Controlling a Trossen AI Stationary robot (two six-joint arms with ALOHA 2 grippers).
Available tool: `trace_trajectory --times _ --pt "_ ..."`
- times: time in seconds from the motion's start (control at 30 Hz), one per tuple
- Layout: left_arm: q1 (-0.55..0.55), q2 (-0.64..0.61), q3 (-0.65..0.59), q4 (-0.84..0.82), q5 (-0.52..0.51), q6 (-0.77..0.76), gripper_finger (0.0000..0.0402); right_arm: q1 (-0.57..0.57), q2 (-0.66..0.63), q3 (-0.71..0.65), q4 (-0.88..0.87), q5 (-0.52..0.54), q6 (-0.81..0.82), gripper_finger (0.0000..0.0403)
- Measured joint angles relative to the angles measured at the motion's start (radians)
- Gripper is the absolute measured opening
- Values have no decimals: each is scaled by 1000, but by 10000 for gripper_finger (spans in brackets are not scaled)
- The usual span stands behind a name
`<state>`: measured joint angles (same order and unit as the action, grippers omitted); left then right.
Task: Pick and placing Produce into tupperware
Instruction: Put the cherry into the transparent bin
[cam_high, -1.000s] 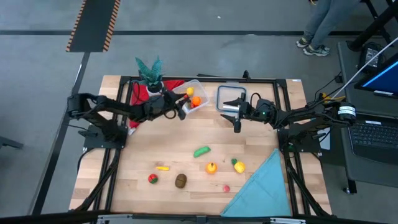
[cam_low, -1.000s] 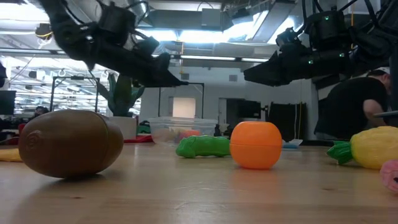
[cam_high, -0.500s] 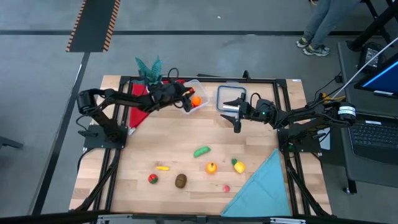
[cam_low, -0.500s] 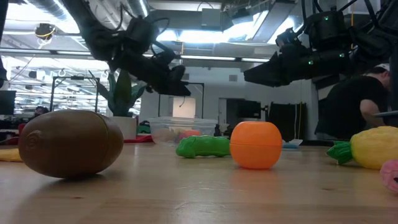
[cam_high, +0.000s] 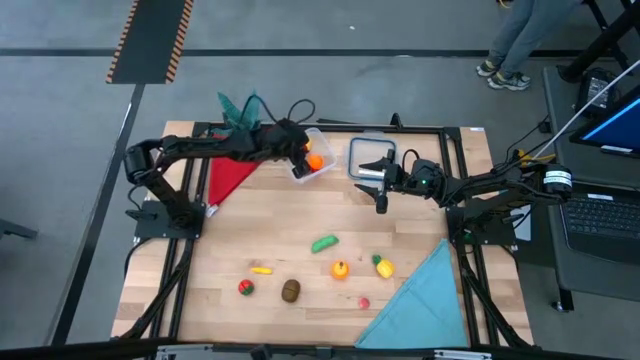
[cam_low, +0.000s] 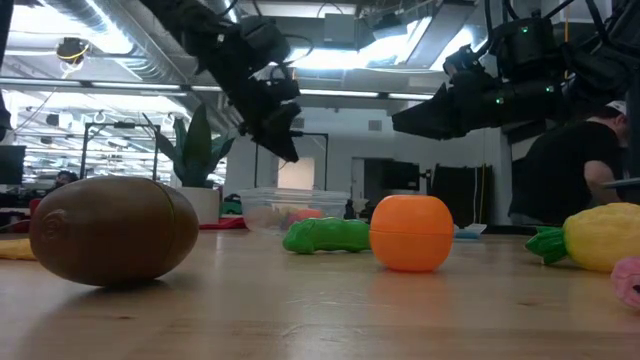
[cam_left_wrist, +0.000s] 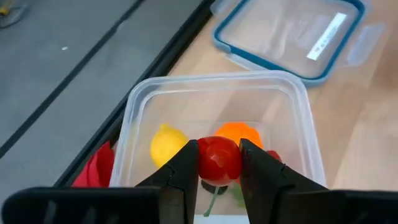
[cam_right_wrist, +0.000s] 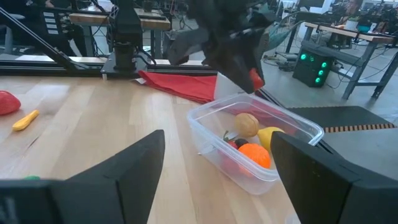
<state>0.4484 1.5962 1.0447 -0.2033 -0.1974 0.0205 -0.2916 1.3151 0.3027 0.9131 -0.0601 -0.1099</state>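
Red tomato (cam_left_wrist: 219, 158) is clamped in the left jaws, now moved over the tub (cam_left_wrist: 217, 102). No writing can be read. The right jaws are kept wide apart.

overhead looking straight down, low level at tabletop, wrist views close, all sharing the tupperware (cam_high: 313, 153)

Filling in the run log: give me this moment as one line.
left gripper: shut on small red toy fruit, above clear squarish plastic container | right gripper: open, waiting beside clear blue-rimmed lid
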Motion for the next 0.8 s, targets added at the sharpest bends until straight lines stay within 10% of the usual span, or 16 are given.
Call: trace_trajectory --times 0.8 --pt "36 146 146 -193 35 46 93 0 0 0 -22 0 -2 294"
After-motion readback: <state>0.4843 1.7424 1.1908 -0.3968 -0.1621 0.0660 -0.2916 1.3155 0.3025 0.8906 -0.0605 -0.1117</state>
